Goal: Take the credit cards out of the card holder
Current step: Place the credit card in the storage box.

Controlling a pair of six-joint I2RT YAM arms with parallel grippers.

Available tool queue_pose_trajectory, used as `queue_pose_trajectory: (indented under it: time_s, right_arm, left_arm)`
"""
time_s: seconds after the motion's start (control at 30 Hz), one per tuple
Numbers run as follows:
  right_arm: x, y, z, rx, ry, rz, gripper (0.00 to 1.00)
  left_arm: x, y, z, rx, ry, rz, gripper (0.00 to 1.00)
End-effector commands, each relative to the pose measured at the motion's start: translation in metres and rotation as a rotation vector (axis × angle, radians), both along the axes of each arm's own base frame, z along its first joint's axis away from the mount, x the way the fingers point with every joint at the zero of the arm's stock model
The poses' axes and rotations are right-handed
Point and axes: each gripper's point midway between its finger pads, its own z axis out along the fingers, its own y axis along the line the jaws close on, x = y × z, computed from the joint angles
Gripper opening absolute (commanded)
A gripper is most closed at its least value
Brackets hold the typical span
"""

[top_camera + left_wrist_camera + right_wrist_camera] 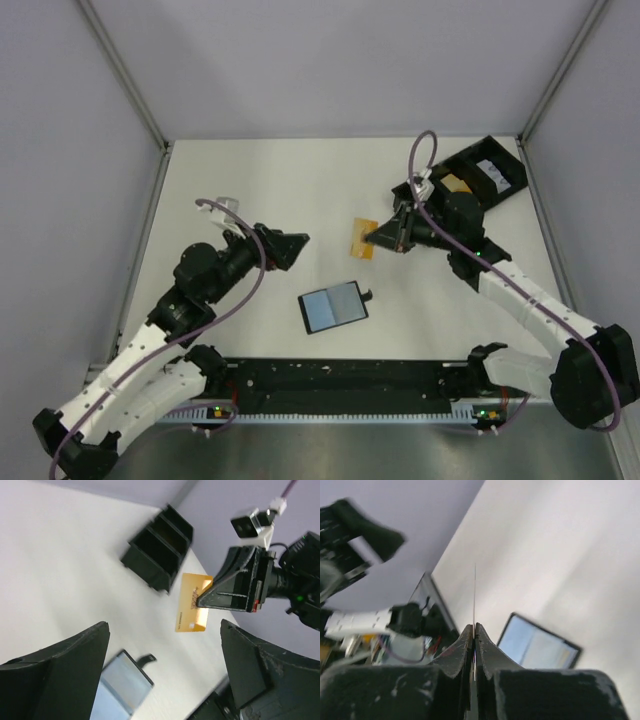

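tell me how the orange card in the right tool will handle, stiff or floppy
Probably stiff: the orange card stands out flat from the right tool, pinched at one edge only, with no sag. Likely very light: edge-on in the right wrist view it is a mere line. Its smooth faces may let it slip or pivot in that small pinch.

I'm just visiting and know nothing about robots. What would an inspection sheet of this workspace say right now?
Surface: white table.
Job's things: card holder lies open, blue-grey inside up; orange-yellow card held away from it.
Clutter: black compartmented tray at the far right, something tan inside.
Grippers: left gripper open, holding nothing; right gripper shut on the orange-yellow card.
Cables: purple cables, one along each arm.
Surroundings: pale walls, metal frame posts.
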Motion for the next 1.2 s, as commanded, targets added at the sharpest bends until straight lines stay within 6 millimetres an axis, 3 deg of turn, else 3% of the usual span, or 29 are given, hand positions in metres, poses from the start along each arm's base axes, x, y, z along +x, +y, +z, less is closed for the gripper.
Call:
queue_pose_trajectory:
  time_s: [0.0,0.1,0.17,0.27,0.37,0.5,0.6,0.73,0.9,1.17]
  right_arm:
    - [0.064,-0.065,0.01,-0.073,0.025,-0.344,0.0]
    - [0.101,-0.117,0.01,-0.061,0.097,-0.561,0.0]
    - [0.125,-0.156,0.008,-0.072,0.13,-0.718,0.0]
    - [0.158,-0.207,0.006,-0.074,0.163,-0.908,0.0]
    - [0.189,-0.241,0.005,-0.104,0.182,-0.998,0.0]
    - [0.228,-0.275,-0.016,-0.155,0.248,-1.056,0.0]
    - [0.25,-0.29,-0.022,-0.156,0.272,-1.069,0.0]
    - [0.274,-0.301,-0.045,-0.147,0.329,-1.053,0.0]
    - [0.292,-0.299,-0.077,-0.141,0.403,-1.007,0.0]
    - [0.312,-0.297,-0.11,-0.1,0.464,-0.989,0.0]
  left_arm:
    - [0.027,0.062,0.031,0.287,-0.115,0.302,0.96]
    - [0.035,0.085,0.057,0.402,-0.196,0.404,0.97]
    - [0.042,0.098,0.064,0.477,-0.235,0.468,0.98]
    - [0.051,0.111,0.049,0.582,-0.245,0.531,0.98]
    - [0.055,0.116,0.026,0.661,-0.242,0.542,0.98]
    - [0.053,0.124,0.025,0.66,-0.256,0.576,0.98]
    - [0.053,0.135,0.025,0.699,-0.274,0.625,0.98]
    - [0.053,0.138,0.025,0.695,-0.291,0.638,0.98]
    - [0.056,0.141,0.023,0.697,-0.287,0.641,0.98]
    - [0.058,0.141,0.02,0.697,-0.276,0.636,0.98]
